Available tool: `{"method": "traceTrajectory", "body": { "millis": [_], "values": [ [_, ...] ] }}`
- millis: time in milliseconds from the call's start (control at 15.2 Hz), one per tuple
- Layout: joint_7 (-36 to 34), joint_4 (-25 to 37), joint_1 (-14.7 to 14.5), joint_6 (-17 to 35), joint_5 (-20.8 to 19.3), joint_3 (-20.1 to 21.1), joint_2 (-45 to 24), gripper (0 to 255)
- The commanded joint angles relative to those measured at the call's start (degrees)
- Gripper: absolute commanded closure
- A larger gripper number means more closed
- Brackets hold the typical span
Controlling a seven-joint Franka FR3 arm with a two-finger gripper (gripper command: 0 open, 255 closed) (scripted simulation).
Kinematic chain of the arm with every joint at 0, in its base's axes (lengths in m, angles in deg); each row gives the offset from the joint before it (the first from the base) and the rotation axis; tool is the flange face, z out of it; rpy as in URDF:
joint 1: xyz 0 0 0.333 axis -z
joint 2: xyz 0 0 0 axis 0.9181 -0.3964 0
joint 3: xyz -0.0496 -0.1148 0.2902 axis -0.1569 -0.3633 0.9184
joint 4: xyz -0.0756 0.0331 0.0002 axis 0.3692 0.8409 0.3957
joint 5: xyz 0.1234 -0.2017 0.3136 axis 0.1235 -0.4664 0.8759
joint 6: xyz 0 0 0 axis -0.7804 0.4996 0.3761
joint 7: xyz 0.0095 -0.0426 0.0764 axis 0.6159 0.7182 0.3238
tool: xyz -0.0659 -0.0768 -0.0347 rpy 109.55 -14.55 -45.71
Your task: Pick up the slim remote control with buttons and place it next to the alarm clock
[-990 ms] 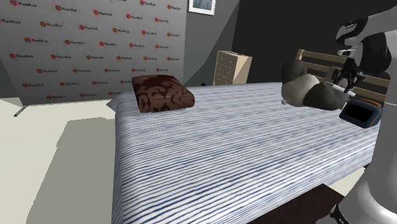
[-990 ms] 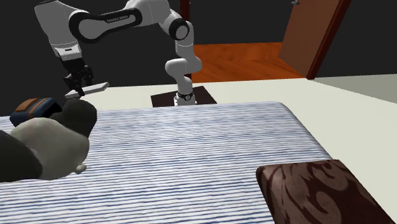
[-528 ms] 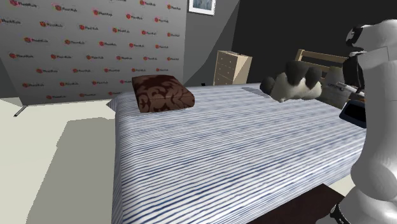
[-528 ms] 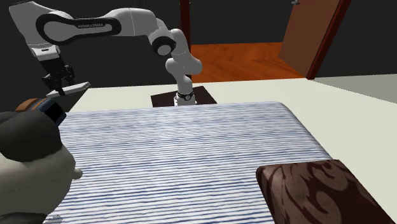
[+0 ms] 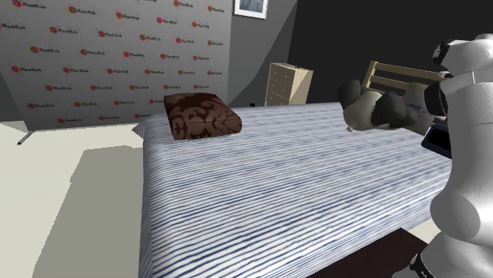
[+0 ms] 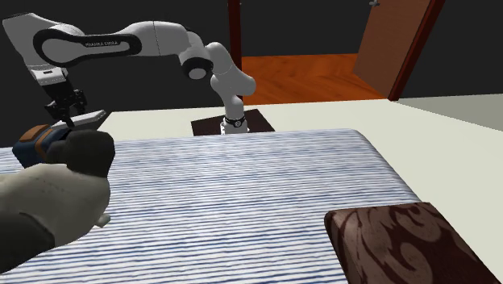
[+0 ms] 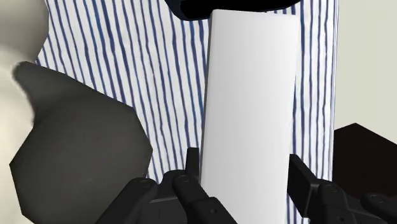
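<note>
White, plain slab: the remote [image 7: 250, 108], no buttons visible. It is pinched across its width near one end by the black gripper [image 7: 245, 170], with the fingers [image 7: 189, 167] pressed to its long sides. In the second exterior view the remote [image 6: 89, 120] juts from the gripper [image 6: 66, 115] toward 3 o'clock, held above the bed's corner.

Dark blue, orange-topped: alarm clock [image 6: 35, 139], on the bed, just beside the remote at its 8 o'clock in the second exterior view. In the wrist view its dark edge [image 7: 229, 7] lies at the remote's far end; contact cannot be told. In the shoulder view the alarm clock [image 5: 437, 140] sits at the bed's 3 o'clock side, partly behind the arm [image 5: 466, 166].

Grey and cream: plush toy [image 6: 56, 194], at the clock's 5 o'clock in the second exterior view and overlapping it there. In the shoulder view the toy [image 5: 378, 109] is at the clock's 10 o'clock.

Blue-and-white striped: bedcover [image 5: 276, 182], spread over the whole bed.

Brown, patterned: cushion [image 5: 201, 116], at the bed's 11 o'clock corner in the shoulder view, well apart from the clock.

Pale wood: dresser [image 5: 288, 83] and headboard [image 5: 399, 75], beyond the bed at 1 o'clock in the shoulder view.

Dark: stand [image 6: 234, 126], under the arm's base.

Reddish brown: door [image 6: 399, 40], at 2 o'clock in the second exterior view.
</note>
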Motion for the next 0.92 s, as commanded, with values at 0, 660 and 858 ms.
{"method": "traceTrajectory", "body": {
  "millis": [0, 660, 858],
  "values": [
    [0.5, -2.7, -1.3, 1.9, -0.2, -0.3, 0.4, 255],
    [2.2, -11.6, -4.7, 9.4, 0.3, -0.4, 0.1, 255],
    [2.7, -13.7, -5.3, 11.5, 0.7, -0.2, -0.3, 255]
  ]
}}
